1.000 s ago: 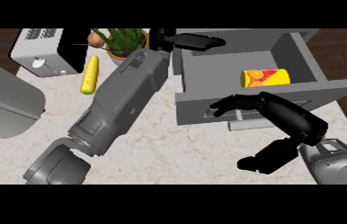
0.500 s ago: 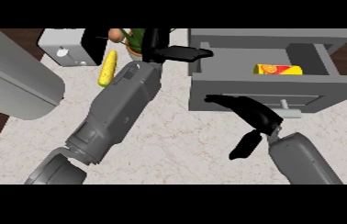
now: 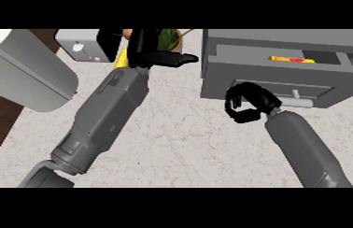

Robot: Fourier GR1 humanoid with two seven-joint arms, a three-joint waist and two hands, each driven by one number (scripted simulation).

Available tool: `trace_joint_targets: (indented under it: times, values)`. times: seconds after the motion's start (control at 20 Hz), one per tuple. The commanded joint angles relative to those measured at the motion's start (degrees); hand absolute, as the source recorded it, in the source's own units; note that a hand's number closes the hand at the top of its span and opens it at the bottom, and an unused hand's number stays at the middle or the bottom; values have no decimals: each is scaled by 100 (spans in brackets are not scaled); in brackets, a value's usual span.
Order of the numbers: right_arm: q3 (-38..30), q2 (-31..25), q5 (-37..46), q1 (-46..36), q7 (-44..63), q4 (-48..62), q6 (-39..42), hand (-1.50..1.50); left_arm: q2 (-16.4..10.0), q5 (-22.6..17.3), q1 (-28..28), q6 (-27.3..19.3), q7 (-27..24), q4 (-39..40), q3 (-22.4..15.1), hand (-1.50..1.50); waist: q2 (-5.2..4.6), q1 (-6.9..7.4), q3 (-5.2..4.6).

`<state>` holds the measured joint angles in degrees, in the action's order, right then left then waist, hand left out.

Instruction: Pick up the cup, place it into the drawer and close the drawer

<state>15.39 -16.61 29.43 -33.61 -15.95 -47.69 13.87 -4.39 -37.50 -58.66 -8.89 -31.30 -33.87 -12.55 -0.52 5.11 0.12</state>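
The cup (image 3: 293,60) lies inside the drawer (image 3: 276,77) at the right of the desk (image 3: 179,138). Only a strip of it shows, yellow and red, in the narrow gap behind the drawer's grey front panel. The drawer stands open just a little.

The right robot hand (image 3: 250,103) is at the lower left of that front panel, its fingers curled in on themselves with nothing between them. It is up against the panel, just left of the pale handle (image 3: 298,97); I cannot tell whether it touches the handle. Its grey forearm runs down to the lower right.

The left robot hand (image 3: 146,48) is far up the desk near the top edge, open, fingers straight and the thumb stuck out to the right. It partly hides a potted plant (image 3: 167,38), and a yellow thing (image 3: 122,60) peeks out at its left side. Further left are a small grey box (image 3: 79,45) and a big rounded grey object (image 3: 31,73) by the desk's edge.
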Motion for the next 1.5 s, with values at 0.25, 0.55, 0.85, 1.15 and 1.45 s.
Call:
trace_joint_targets:
  times: [0.25, 0.55, 0.85, 1.15, 1.45]
  values:
    - [-1092, -287, -320, -1464, -677, 1691, -577, 150, -465, -25, 686, 428, 215, -549, -74, -150, -109, 383, 19]
    - [-1542, -656, -637, -2071, -350, 1924, -405, 150, -580, -86, 836, 631, 304, -748, -72, -150, -150, 548, 13]
    - [-1636, -965, -802, -2040, -382, 1808, -64, 150, -721, -22, 988, 848, 321, -841, -168, -150, -212, 665, 13]
    - [-1737, -1051, -1010, -1960, -382, 1615, 165, 150, -664, -120, 1038, 975, 360, -954, -145, -150, -245, 719, 13]
    - [-1832, -1199, -1191, -1892, -343, 1447, 432, 150, -749, -135, 1213, 1104, 387, -993, -161, -150, -245, 783, 7]
